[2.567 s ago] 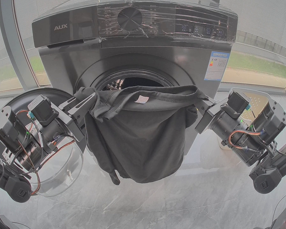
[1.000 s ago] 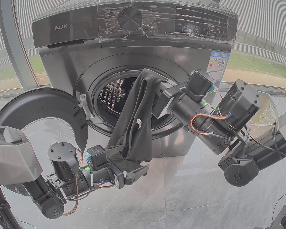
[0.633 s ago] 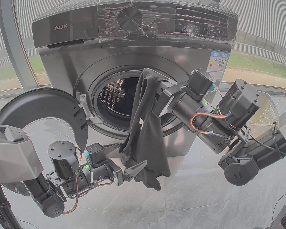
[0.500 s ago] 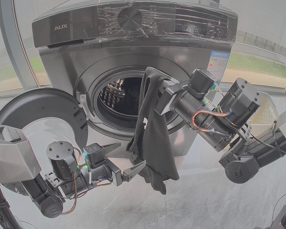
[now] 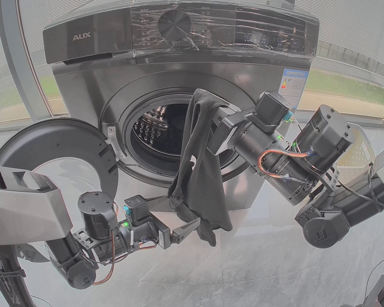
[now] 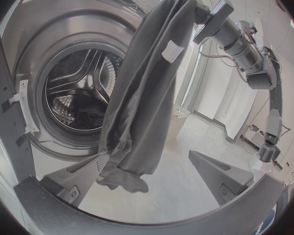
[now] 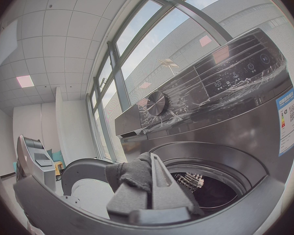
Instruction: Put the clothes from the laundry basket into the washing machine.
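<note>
A dark grey garment (image 5: 200, 180) hangs in front of the washing machine (image 5: 179, 65), before the open drum (image 5: 158, 128). My right gripper (image 5: 213, 107) is shut on its top end at the upper right of the drum mouth; the right wrist view shows the cloth (image 7: 134, 173) pinched beside the fingers (image 7: 163, 183). My left gripper (image 5: 184, 210) is low, below the drum, and open. In the left wrist view the garment's lower end (image 6: 127, 177) dangles between the spread fingers (image 6: 219, 177), close to the one nearer the machine.
The round door (image 5: 55, 150) stands swung open to the left of the drum. A white laundry basket (image 5: 360, 150) stands on the floor behind the right arm, also as the basket (image 6: 178, 121) past the garment. Pale tiled floor (image 5: 251, 269) lies in front.
Earlier both grippers held the garment spread wide. The left let go and dropped low, open. The right carried it to the drum mouth. The left gripper has just edged right under the swinging hem.
</note>
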